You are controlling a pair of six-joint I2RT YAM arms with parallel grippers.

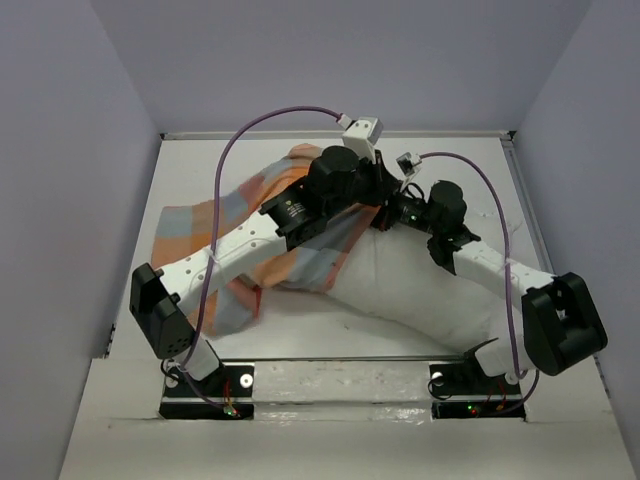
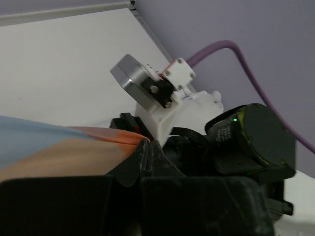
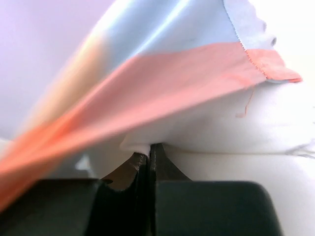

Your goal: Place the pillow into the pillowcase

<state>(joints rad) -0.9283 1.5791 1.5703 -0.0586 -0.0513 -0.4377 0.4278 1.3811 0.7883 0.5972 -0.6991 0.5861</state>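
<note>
The white pillow [image 1: 420, 285] lies across the middle and right of the table. The checked pillowcase [image 1: 200, 235] lies to the left, and its right end is lifted over the pillow's far-left end. My left gripper [image 1: 380, 193] is shut on the orange edge of the pillowcase [image 2: 54, 147]; its jaws [image 2: 146, 143] are pressed together on the hem. My right gripper [image 1: 386, 218], close beside it, is shut [image 3: 149, 156] on a pinch of the pillow's white fabric [image 3: 236, 132]. The pillowcase [image 3: 172, 83] hangs just above it.
Lavender walls [image 1: 80, 150] box in the white table [image 1: 470, 160] on three sides. Purple cables [image 1: 225, 160] loop above both arms. The right arm's wrist motor [image 2: 251, 137] and camera sit right in front of my left gripper.
</note>
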